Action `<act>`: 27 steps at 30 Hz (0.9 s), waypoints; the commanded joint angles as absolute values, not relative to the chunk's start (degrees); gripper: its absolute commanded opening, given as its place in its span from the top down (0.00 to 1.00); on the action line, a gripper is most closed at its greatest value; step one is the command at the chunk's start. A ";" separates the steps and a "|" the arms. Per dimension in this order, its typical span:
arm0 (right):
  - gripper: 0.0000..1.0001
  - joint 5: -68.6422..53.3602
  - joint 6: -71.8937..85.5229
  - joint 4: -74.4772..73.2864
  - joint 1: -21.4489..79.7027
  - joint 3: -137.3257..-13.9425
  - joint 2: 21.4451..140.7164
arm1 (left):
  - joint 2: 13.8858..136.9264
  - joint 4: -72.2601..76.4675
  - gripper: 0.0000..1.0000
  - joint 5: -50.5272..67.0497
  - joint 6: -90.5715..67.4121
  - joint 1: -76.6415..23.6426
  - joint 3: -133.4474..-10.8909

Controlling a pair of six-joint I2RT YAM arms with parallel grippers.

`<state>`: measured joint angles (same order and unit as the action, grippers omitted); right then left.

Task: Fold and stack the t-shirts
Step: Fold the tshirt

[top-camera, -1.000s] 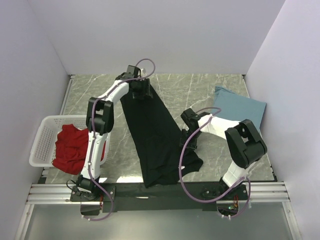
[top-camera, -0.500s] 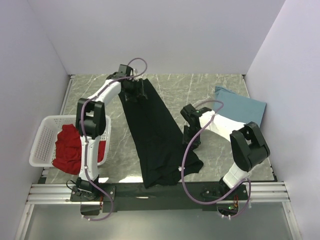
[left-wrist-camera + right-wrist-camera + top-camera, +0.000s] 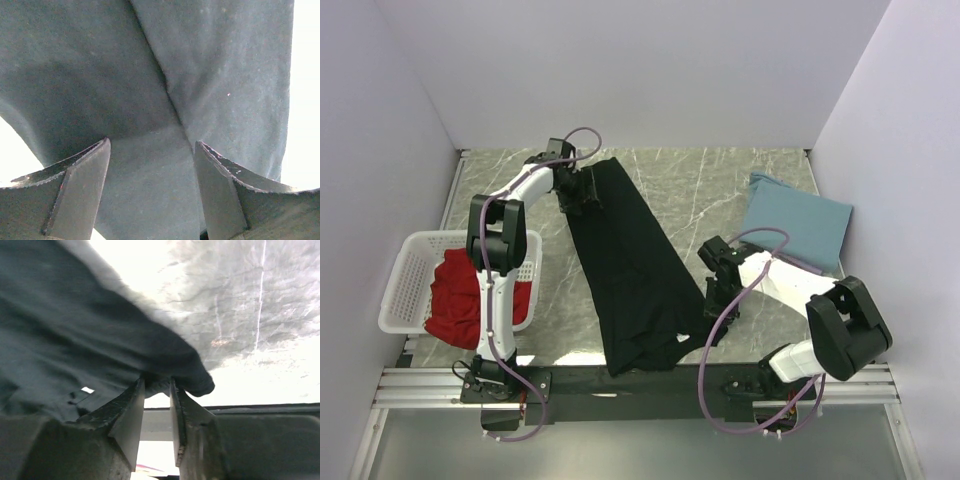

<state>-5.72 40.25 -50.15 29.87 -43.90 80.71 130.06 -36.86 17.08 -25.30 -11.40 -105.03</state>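
The black t-shirt (image 3: 630, 270) lies in a long diagonal band from the back left of the table to the front rail. My left gripper (image 3: 584, 190) hovers at its far end. In the left wrist view this gripper (image 3: 152, 142) stands open, with flat black cloth (image 3: 165, 65) below and nothing pinched. My right gripper (image 3: 712, 312) is at the shirt's near right corner. There its jaws (image 3: 156, 381) are shut on a bunched fold of the black cloth (image 3: 75, 340). The red t-shirt (image 3: 460, 295) is heaped in the basket. The dusty-blue t-shirt (image 3: 798, 218) lies folded at the right.
A white latticed basket (image 3: 400, 270) stands at the left edge of the marble table (image 3: 720, 180). White walls close in the left, back and right sides. The black front rail (image 3: 620, 382) carries both arm bases.
The left gripper has drifted left at the shirt's far end. The right gripper has moved toward the front rail to the shirt's near right corner, and its jaws have narrowed onto the cloth.
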 commanded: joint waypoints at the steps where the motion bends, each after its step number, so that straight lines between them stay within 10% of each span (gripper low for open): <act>1: 0.67 -5.98 41.75 -46.77 30.41 -41.49 80.68 | 131.57 -37.26 0.26 16.52 -25.05 -10.90 -106.61; 27: 0.69 -17.39 45.00 -41.58 38.58 -36.39 84.81 | 144.40 -33.66 0.26 21.62 -20.30 -14.50 -115.66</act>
<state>-15.92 43.11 -44.51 36.03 -39.62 83.50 138.37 -34.50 22.57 -23.75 -12.29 -116.18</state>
